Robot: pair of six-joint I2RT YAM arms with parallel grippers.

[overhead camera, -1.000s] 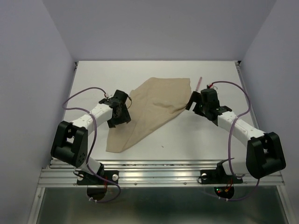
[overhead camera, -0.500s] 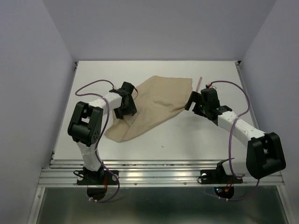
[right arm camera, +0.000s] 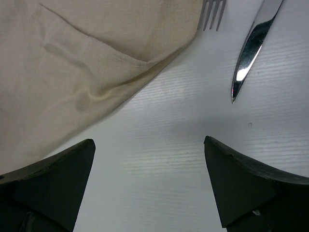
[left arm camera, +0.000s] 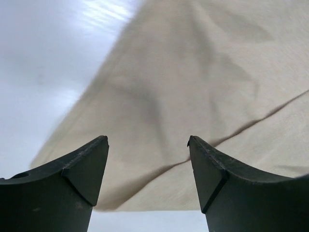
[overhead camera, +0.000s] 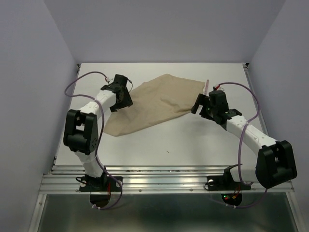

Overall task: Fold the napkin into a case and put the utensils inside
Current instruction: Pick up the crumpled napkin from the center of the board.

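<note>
The tan napkin (overhead camera: 152, 104) lies folded and wrinkled across the middle of the white table, running from near left to far right. In the left wrist view the napkin (left arm camera: 193, 72) fills most of the picture. My left gripper (overhead camera: 124, 100) hovers at its far-left edge, and this left gripper (left arm camera: 147, 145) is open with nothing between its fingers. The utensils lie by the napkin's far-right corner: fork tines (right arm camera: 212, 14), a knife blade (right arm camera: 251, 43) and a pink handle (overhead camera: 206, 87). My right gripper (overhead camera: 197, 105) stands open over bare table just before them, beside the napkin (right arm camera: 72, 58).
The table (overhead camera: 193, 140) has a metal rail along its near edge, where both arm bases are bolted. Grey walls close in the left, right and far sides. Purple cables loop off both arms.
My left arm has swung from the napkin's near-left side to its far-left edge. The napkin's near end has been drawn up and leftward. The right arm has barely moved.
</note>
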